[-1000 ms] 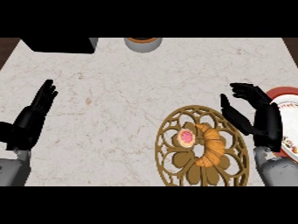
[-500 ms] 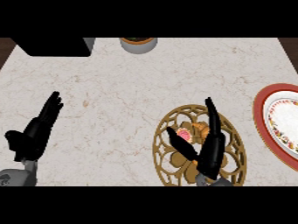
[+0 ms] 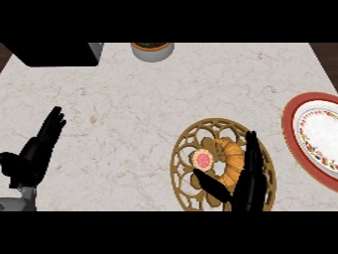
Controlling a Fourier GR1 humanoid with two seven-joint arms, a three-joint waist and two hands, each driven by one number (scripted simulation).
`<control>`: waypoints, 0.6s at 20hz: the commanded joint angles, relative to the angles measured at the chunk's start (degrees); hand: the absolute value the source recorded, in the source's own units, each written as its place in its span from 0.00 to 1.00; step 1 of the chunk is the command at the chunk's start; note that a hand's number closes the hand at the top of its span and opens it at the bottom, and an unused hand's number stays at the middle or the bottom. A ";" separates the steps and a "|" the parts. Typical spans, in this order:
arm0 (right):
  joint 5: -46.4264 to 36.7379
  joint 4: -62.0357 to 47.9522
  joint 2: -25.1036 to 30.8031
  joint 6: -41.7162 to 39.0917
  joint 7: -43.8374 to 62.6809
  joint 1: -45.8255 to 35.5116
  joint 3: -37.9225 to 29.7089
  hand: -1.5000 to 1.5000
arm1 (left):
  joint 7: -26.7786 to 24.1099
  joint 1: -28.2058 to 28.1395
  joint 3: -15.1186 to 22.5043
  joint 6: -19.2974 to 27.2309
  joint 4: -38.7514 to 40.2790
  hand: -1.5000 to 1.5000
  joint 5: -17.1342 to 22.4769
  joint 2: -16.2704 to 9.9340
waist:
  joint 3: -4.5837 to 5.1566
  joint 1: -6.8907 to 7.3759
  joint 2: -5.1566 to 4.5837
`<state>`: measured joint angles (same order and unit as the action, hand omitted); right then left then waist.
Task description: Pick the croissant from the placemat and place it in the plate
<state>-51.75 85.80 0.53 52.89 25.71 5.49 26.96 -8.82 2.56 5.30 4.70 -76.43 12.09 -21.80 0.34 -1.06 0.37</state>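
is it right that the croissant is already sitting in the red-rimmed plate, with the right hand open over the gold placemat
Not quite. The croissant is still on the gold placemat, not in the red-rimmed plate, which holds nothing. The rest stands: the right hand is open over the placemat, fingers straight beside the croissant. The head view shows this.

A single head view looks steeply down from above the near edge of the pale marble counter (image 3: 149,109) — its far edge runs close to the frame's top. Both forearms enter from below the counter's near side — no second view overlaps.
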 commanded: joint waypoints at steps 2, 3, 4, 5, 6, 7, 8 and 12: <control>-8.90 6.03 1.15 -16.79 13.60 4.62 -0.07 0.00 | 0.01 0.14 -0.85 -0.84 0.92 0.50 0.36 -0.55 | 0.06 -0.35 -0.10; -11.29 6.36 0.36 -20.26 17.30 3.44 -0.70 0.00 | -0.48 -0.99 0.23 -0.13 -0.35 0.50 -0.40 0.40 | 0.06 0.20 -0.08; -12.31 8.31 0.48 -23.95 19.69 4.04 0.39 0.00 | -0.51 0.91 0.40 0.44 0.31 0.50 -0.78 1.23 | 0.02 -0.19 -0.16; -14.14 11.08 -0.31 -27.87 23.24 3.08 0.68 0.00 | -0.43 -0.96 -0.23 -0.59 -0.34 0.50 -0.56 -0.43 | -0.05 0.53 -0.08; -16.08 14.95 -0.49 -30.20 27.27 3.84 2.69 0.00 | 0.59 -1.07 0.36 -1.26 -1.85 0.50 -0.41 -0.55 | -0.11 0.53 0.01; -15.92 15.12 -0.50 -34.02 30.43 1.08 1.84 0.00 | -0.06 2.54 0.42 0.03 2.15 0.50 -0.99 1.80 | -0.11 0.08 -0.33; -15.99 18.59 -0.50 -35.82 33.01 2.61 3.87 0.00 | 3.43 2.26 1.32 2.20 -1.51 0.50 -1.98 2.15 | -0.23 0.46 -0.15; -15.72 20.38 -0.52 -42.53 44.18 -1.69 6.74 0.00 | -1.22 1.40 -1.15 -2.44 1.88 0.50 -0.57 0.46 | -0.25 1.01 -0.37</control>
<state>-66.18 103.48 0.22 17.59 57.99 6.46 30.81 -7.87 3.40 5.47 4.22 -76.61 11.11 -20.92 0.15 -0.39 0.16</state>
